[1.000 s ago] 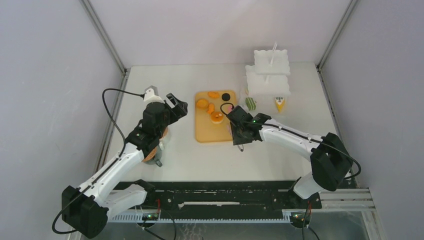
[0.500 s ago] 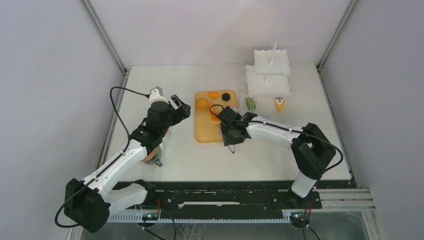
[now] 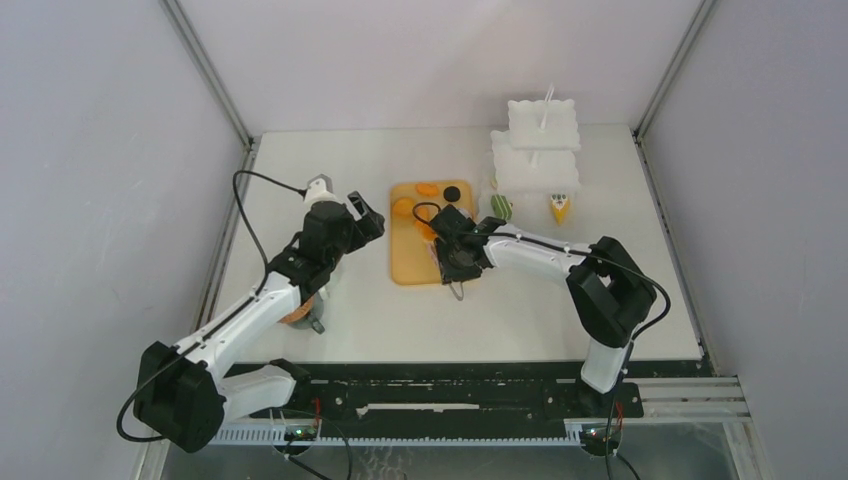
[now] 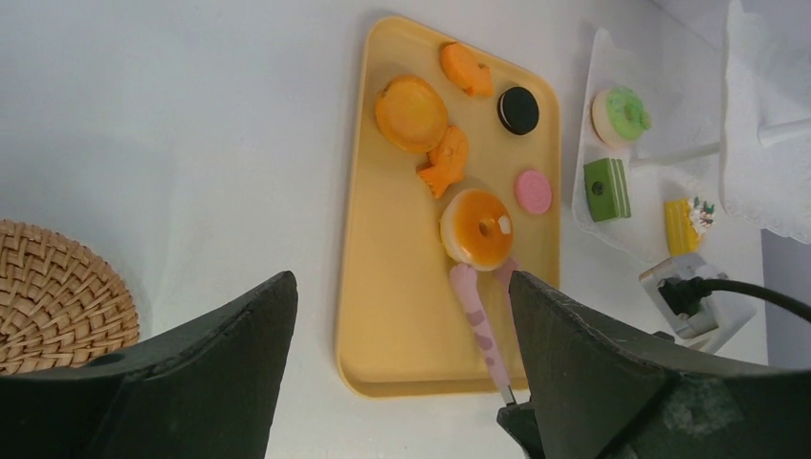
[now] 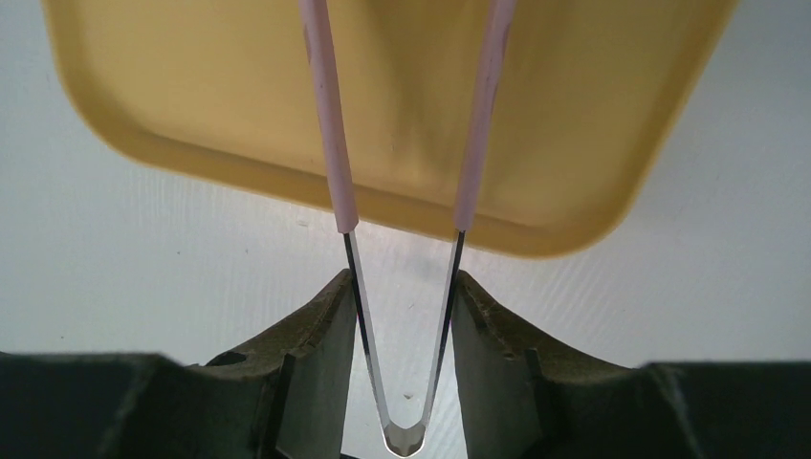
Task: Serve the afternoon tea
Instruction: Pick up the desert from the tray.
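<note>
Tray check: my right gripper pinches the pink tongs by their metal arms. The tips reach the glazed orange donut at the centre of the yellow tray; whether they grip it, I cannot tell. Seen from my left wrist, the tray also holds a flat orange tart at 11 o'clock, a black round at 1 and a pink round at 3. A green donut, green cake and yellow wedge lie at the white stand's foot, 2 o'clock of the tray. My left gripper hangs spread wide and holds nothing. The wicker coaster lies at 8 o'clock.
</note>
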Available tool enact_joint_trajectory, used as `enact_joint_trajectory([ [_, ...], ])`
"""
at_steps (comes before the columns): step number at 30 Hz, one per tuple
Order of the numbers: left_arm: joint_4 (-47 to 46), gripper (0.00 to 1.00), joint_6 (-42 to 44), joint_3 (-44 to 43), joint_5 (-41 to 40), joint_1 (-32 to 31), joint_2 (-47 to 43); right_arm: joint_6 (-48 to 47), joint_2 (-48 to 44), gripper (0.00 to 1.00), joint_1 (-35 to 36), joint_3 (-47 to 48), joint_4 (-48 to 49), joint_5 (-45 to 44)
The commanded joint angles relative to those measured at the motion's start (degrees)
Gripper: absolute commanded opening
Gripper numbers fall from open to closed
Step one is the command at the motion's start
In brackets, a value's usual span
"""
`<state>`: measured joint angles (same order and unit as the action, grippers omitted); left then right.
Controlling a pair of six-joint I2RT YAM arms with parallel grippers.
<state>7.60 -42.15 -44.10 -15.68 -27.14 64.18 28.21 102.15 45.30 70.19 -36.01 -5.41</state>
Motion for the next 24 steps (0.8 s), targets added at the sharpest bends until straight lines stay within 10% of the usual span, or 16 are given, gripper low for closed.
enact_joint_trajectory([
  [1, -1.26, 0.86, -0.39, -3.68, 1.09, -0.2, 0.74, -2.25, 0.46, 0.48, -0.94, 3.31, 1.57, 0.66],
  [24, -1.71, 0.86, 0.57, -6.32, 1.29, 0.07, 5.29, -4.42, 9.24, 0.52, -5.04, 10.54, 0.36, 1.95],
])
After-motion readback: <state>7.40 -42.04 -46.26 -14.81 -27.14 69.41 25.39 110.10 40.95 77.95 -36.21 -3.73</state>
